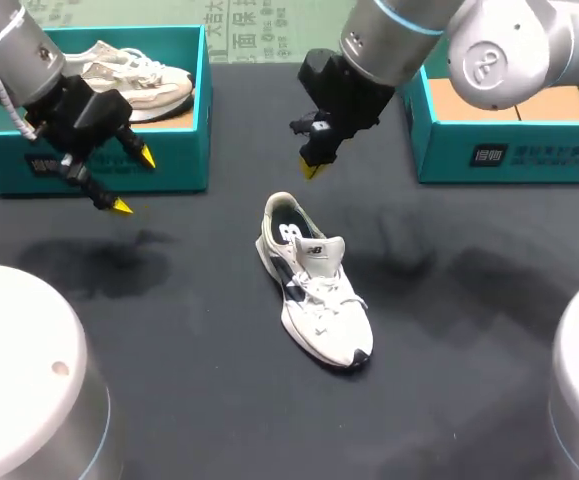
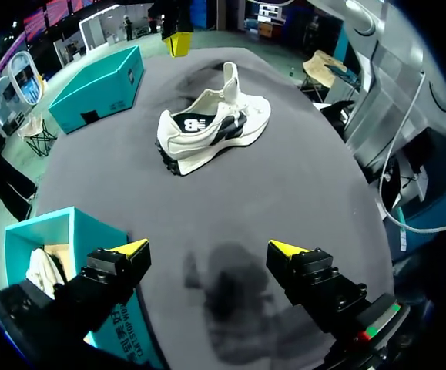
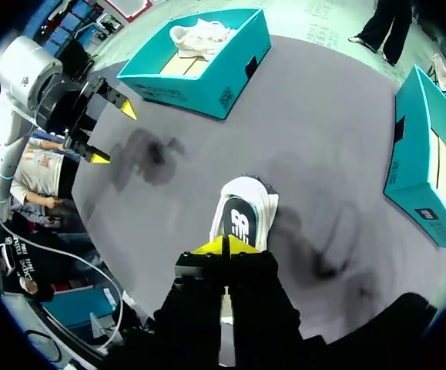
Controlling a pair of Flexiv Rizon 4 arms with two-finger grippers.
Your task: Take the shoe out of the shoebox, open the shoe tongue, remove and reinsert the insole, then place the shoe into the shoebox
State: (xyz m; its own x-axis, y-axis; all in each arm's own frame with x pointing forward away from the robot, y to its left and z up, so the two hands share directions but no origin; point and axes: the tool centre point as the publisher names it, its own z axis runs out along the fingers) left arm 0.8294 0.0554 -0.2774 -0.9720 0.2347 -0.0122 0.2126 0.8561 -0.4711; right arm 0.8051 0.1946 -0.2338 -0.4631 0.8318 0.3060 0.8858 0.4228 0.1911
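The white shoe (image 1: 314,295) lies mid-table (image 1: 189,340), out of its box, toe toward five o'clock; the right gripper (image 1: 311,170) hangs above its heel at twelve o'clock, fingers pressed together on nothing; the left gripper (image 1: 134,182), fingers wide apart, hovers at ten o'clock before the left shoebox (image 1: 184,150).

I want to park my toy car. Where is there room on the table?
Bare table lies between the shoe and the right box, and between the shoe and the left box. It is crowded at the shoe's heel, under the right gripper.
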